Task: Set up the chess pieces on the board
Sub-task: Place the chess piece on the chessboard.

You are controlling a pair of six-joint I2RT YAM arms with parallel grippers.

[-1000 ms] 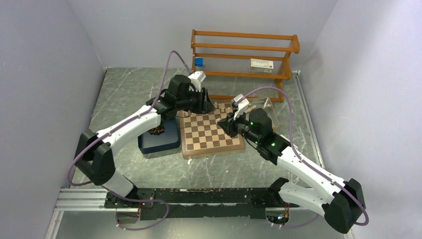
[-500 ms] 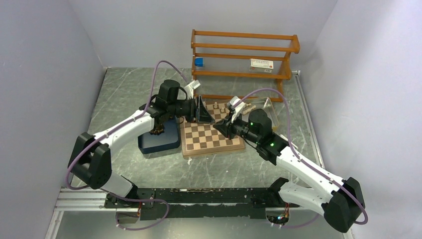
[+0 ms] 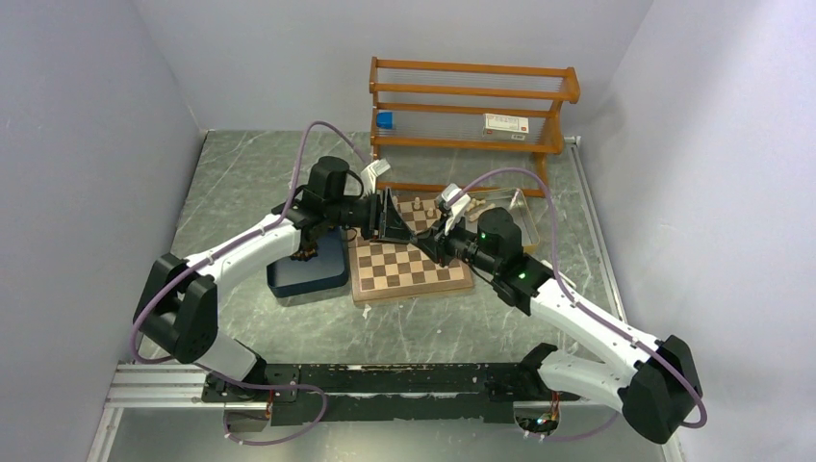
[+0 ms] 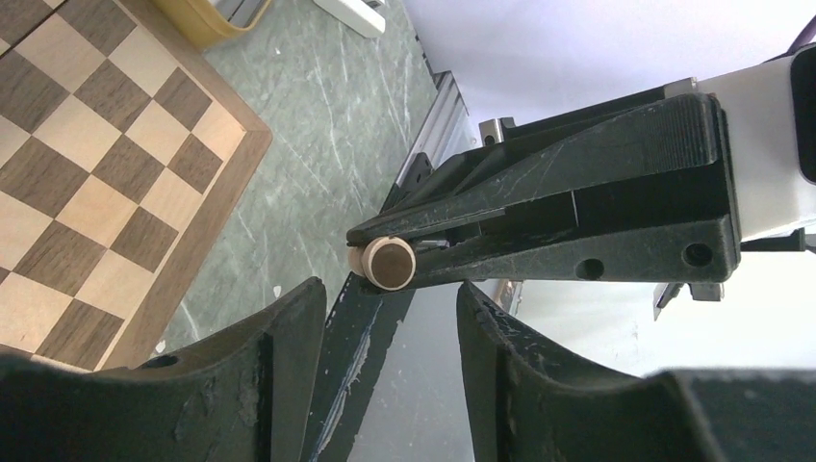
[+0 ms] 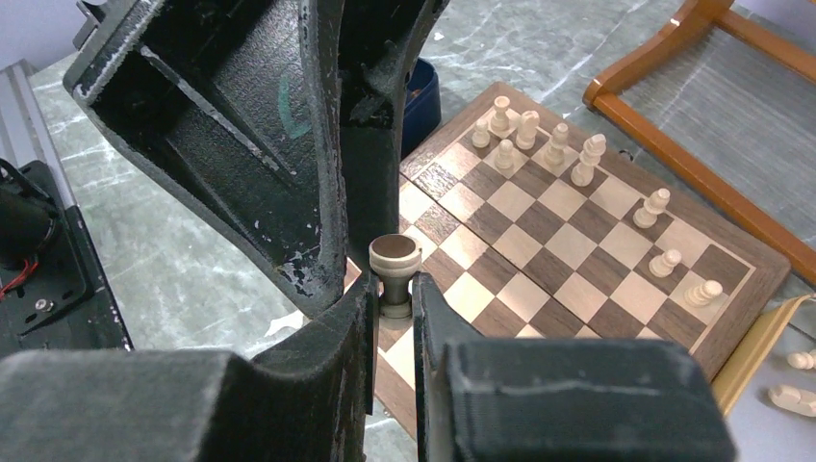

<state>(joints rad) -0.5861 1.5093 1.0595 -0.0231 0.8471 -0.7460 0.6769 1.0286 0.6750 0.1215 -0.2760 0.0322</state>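
My right gripper [image 5: 393, 300] is shut on a pale cream chess piece [image 5: 395, 265], held on its side with its dark felt base towards the left gripper. In the left wrist view the piece [image 4: 386, 263] sits at the tip of the right fingers [image 4: 539, 217], just beyond my open, empty left gripper [image 4: 385, 313]. Both grippers meet above the board's middle, the left gripper [image 3: 390, 218] facing the right gripper [image 3: 430, 237]. The board [image 5: 577, 245] carries several pale pieces [image 5: 589, 159] along one edge.
A dark blue tray [image 3: 306, 271] with dark pieces lies left of the board [image 3: 409, 262]. A shallow tan tray [image 3: 505, 207] with loose pale pieces [image 5: 799, 361] lies to its right. A wooden rack [image 3: 471, 106] stands at the back.
The left gripper has swung from the middle of the board's back edge to face the right gripper. The right gripper has moved slightly left with the piece to meet it.
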